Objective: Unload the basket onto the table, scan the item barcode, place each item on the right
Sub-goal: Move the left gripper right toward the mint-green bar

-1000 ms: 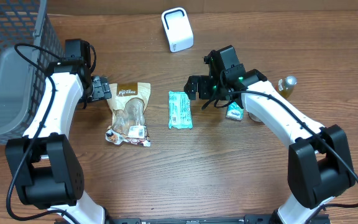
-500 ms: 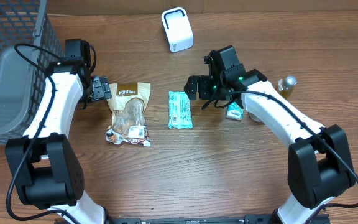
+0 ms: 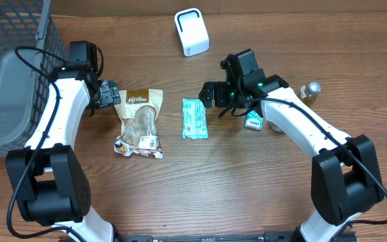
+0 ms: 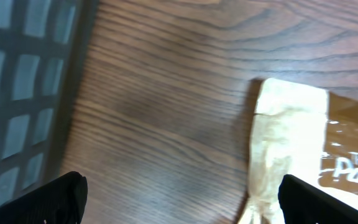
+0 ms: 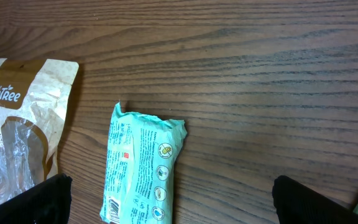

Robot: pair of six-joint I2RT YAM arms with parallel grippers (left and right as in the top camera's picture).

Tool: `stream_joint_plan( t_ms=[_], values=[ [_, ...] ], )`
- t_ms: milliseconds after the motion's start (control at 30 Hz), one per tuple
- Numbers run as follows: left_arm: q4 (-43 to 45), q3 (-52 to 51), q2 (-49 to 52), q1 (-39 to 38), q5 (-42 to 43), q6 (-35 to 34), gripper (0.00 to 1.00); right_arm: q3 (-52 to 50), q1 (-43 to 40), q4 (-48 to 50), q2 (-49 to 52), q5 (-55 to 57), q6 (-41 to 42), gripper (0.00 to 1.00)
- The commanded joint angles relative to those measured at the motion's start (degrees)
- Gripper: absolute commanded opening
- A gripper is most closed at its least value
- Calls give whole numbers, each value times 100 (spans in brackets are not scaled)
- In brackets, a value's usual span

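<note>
Flat teal plastic packet (image 3: 195, 118) lies on the wooden table (image 3: 247, 195), just beside the right end effector (image 3: 210, 94); left end effector (image 3: 108, 95) near the brown snack pouch (image 3: 140, 121). Both stand wide, empty. Risk: fingers skid off thin film, or barcode misses the white box scanner (image 3: 191, 31).

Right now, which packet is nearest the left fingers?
The brown snack bag: its top edge lies just beside the left fingers. The large teal packet and small teal packet lie farther right.
</note>
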Motion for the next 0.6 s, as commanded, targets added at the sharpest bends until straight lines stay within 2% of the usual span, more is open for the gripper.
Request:
stream_joint_plan(
  t_ms=[0,33,100,133,167,267,300,567],
  values=[
    [131,31,-4,-46,675,-74,98,83,-28,20,-111,61,-42,100],
    [188,31,-4,-44,828,-79,77,83,-28,17,-111,61,-42,100],
    [256,31,-4,-46,1432,-208,25,83,-28,17,-111,61,-42,100],
    [249,31,-4,-50,1834,-326,14,83,-28,17,-111,61,-42,100],
    [192,24,-4,-81,2590,-396,4,83,-28,17,-111,61,-42,100],
    [76,13,-4,-229,3591,-404,4,83,-28,17,-111,61,-39,100],
    [76,11,-4,-310,3698,-407,4,83,-28,17,-111,55,-35,100],
    [310,11,-4,-1222,3344,-638,4,83,-28,-164,-111,-675,0,100]
  ],
)
